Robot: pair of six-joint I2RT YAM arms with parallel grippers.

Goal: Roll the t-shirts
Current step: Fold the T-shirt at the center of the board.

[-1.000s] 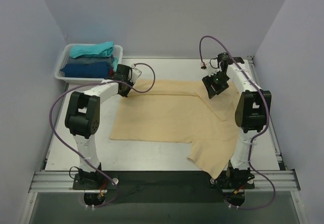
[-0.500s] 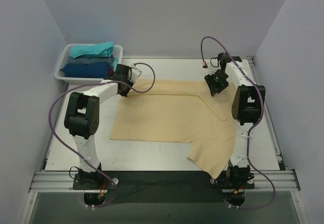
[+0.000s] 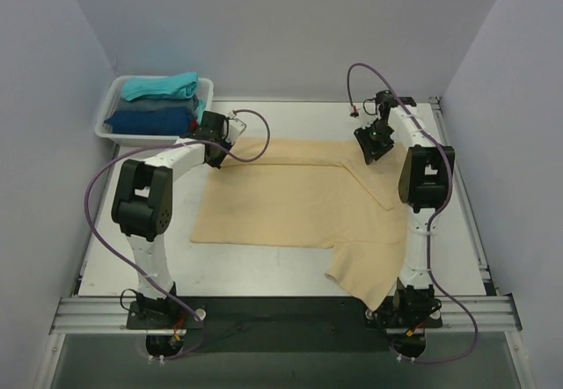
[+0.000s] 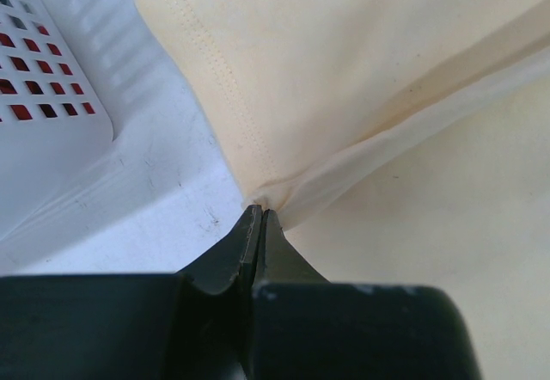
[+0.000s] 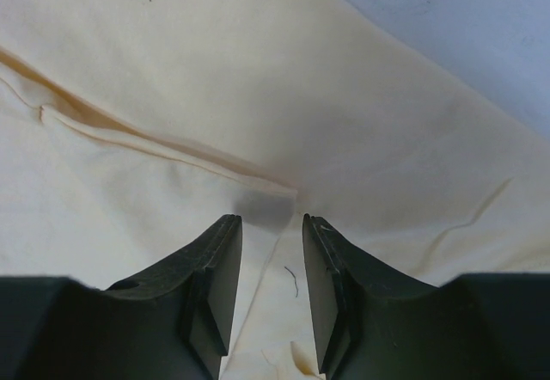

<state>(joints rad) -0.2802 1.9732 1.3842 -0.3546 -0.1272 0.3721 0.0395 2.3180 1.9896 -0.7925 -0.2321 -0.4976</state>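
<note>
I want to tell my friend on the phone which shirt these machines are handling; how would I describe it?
On the white table between the two arms, a beige t-shirt lies spread out across the middle. Unlike the teal shirt and the blue shirt, stacked folded in the white basket at the far left corner, it lies opened out.

walls [image 3: 290, 19]: plain lavender | table [image 3: 255, 270]: white | front rail [image 3: 97, 314]: aluminium | light: even
</note>
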